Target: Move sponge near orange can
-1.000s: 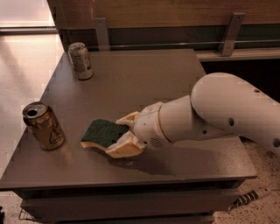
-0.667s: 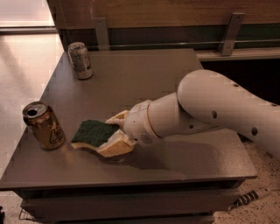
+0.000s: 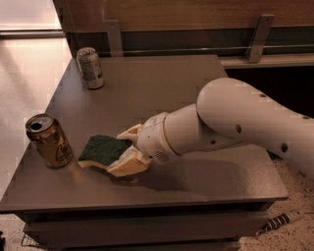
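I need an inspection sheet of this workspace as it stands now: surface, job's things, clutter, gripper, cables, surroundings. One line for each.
Surface: grey-brown table, flat, no spill seen.
Job's things: sponge, green side up, just to the picture's right of the orange can; whether they touch cannot be told. The can stands upright, opened.
Clutter: silver can, upright at the far left corner.
Gripper: gripper low over the table, half open and opening at the sponge's right end.
Cables: striped cord-like thing on the floor at front right; what it is cannot be told.
Surroundings: wooden panel and metal rail behind the table; pale floor at left.
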